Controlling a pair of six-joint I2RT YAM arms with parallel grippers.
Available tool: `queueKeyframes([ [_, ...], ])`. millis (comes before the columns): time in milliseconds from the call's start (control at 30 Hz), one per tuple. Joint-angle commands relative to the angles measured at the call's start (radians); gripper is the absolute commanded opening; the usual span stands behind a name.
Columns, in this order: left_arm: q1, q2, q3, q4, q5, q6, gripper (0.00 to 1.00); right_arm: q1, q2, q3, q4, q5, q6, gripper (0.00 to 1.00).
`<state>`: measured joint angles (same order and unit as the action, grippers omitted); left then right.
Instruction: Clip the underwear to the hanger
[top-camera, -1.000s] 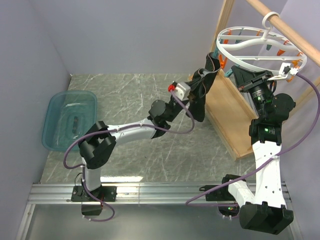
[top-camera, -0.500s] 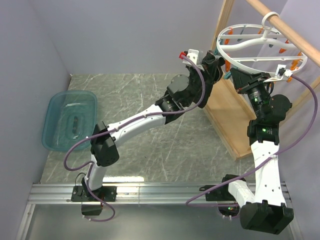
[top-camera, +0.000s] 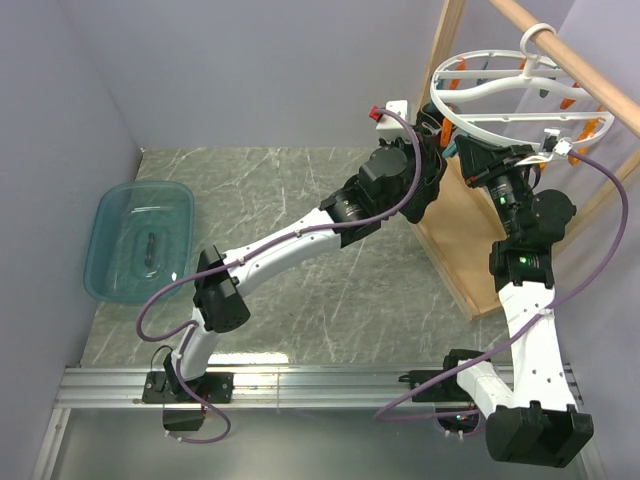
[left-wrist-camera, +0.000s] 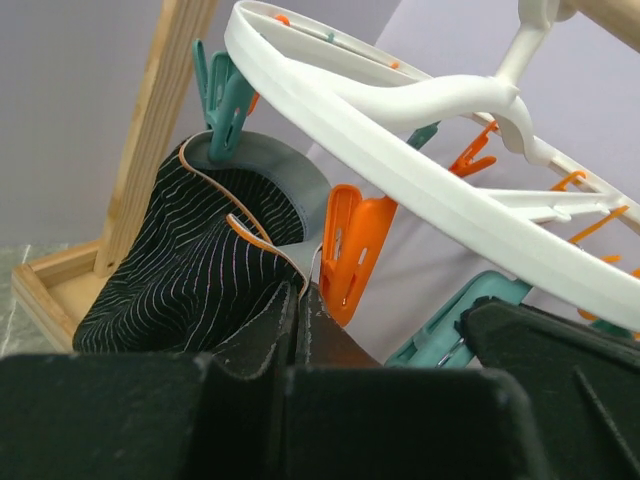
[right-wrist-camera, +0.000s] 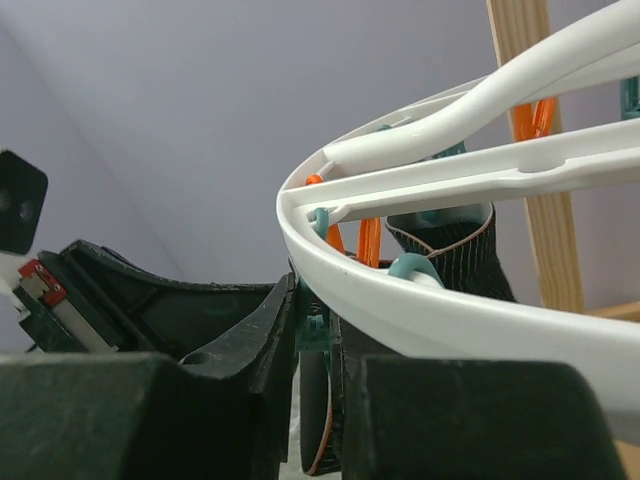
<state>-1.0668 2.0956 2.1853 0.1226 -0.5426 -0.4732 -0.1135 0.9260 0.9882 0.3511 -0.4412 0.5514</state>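
While the left gripper is pressed together on the edge of the underwear, the waistband rises above its fingers to a first teal clothespin on the hanger, which seems to bite it. So one corner looks fastened, and I judge the step in hand to be the second clip. An orange clothespin hangs just beside the left fingertips, on their right. The right gripper is just under the ring, clamped on a second teal clothespin. Whether this pin's mouth is squeezed open I cannot tell. For the next move the left gripper must bring the free waistband edge into the mouth of that pin, with the fabric kept taut. The right gripper should release only when the edge is fully inside. If the edge sits shallow, the pin may slip off.
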Motion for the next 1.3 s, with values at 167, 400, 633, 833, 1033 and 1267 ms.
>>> queueKeyframes([
  [167, -0.005, 0.003, 0.083, 0.000, -0.020, -0.044, 0.00, 0.078, -0.016, -0.023, -0.061, -0.119, -0.166, 0.00],
  [400, -0.005, 0.010, 0.091, 0.006, -0.010, -0.050, 0.00, 0.086, -0.013, -0.034, -0.054, -0.111, -0.174, 0.00],
  [633, -0.005, 0.021, 0.114, 0.003, 0.013, -0.068, 0.00, 0.097, -0.012, -0.042, -0.060, -0.105, -0.220, 0.00],
  [833, -0.007, 0.029, 0.122, 0.011, 0.020, -0.071, 0.00, 0.101, -0.015, -0.056, -0.069, -0.096, -0.267, 0.00],
  [1033, -0.010, 0.034, 0.133, 0.015, 0.030, -0.076, 0.00, 0.106, -0.019, -0.074, -0.066, -0.074, -0.303, 0.00],
  [1267, -0.012, 0.038, 0.145, 0.009, 0.038, -0.096, 0.00, 0.109, -0.027, -0.080, -0.073, -0.050, -0.357, 0.00],
])
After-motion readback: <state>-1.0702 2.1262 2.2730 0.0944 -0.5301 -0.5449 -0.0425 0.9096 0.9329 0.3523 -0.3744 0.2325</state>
